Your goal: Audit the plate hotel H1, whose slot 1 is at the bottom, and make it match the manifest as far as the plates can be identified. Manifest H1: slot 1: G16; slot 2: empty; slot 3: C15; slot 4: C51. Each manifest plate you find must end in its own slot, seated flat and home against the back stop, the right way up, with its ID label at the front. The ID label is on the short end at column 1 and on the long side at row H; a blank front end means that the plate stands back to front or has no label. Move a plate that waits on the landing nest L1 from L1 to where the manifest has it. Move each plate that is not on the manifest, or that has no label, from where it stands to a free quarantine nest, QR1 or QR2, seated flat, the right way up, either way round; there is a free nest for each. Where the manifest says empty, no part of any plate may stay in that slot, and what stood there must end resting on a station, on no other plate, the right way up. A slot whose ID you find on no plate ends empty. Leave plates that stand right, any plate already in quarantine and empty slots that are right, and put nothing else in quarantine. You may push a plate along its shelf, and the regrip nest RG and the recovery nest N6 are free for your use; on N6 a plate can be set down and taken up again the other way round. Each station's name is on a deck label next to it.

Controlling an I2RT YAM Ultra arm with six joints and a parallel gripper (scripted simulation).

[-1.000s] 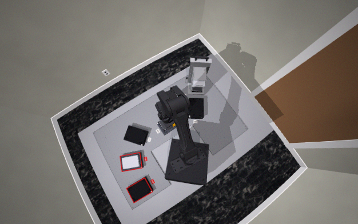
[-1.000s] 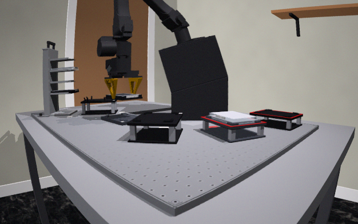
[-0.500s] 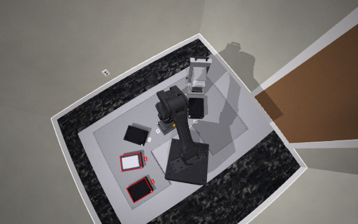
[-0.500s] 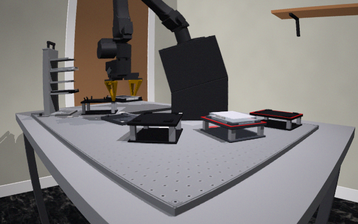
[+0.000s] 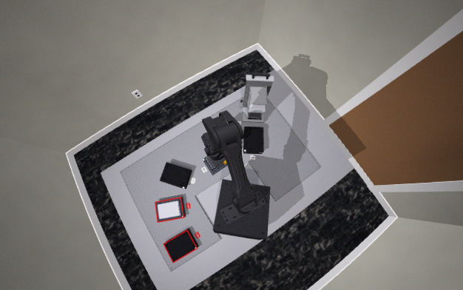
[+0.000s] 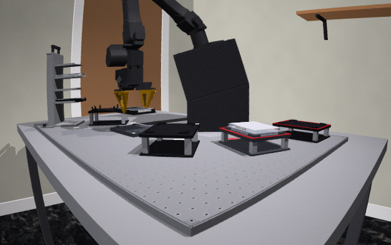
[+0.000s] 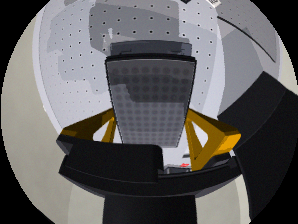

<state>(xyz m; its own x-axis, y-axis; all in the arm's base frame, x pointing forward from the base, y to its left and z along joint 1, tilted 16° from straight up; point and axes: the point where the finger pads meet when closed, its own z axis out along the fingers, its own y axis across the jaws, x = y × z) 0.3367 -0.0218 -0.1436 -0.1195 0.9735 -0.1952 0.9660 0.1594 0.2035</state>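
Observation:
My gripper point(image 6: 135, 106) hangs over the low nest point(image 6: 131, 129) between the two black nests. Its yellow fingers are shut on the long sides of a dark grey plate point(image 6: 140, 110), holding it level a little above that nest. In the wrist view the plate point(image 7: 152, 99) reaches away from me between the fingers. I cannot read a label on it. The plate hotel H1 point(image 6: 59, 92) stands at the far left with four shelves. A dark plate point(image 6: 71, 100) lies in its bottom slot. What the upper slots hold is too small to tell.
An empty black nest point(image 6: 104, 114) stands in front of the hotel. Another empty black nest point(image 6: 170, 134) stands nearer the camera. A red-rimmed quarantine nest holds a white plate point(image 6: 254, 128). The second red-rimmed nest point(image 6: 301, 125) is empty. The arm's base point(image 5: 242, 211) stands beside them.

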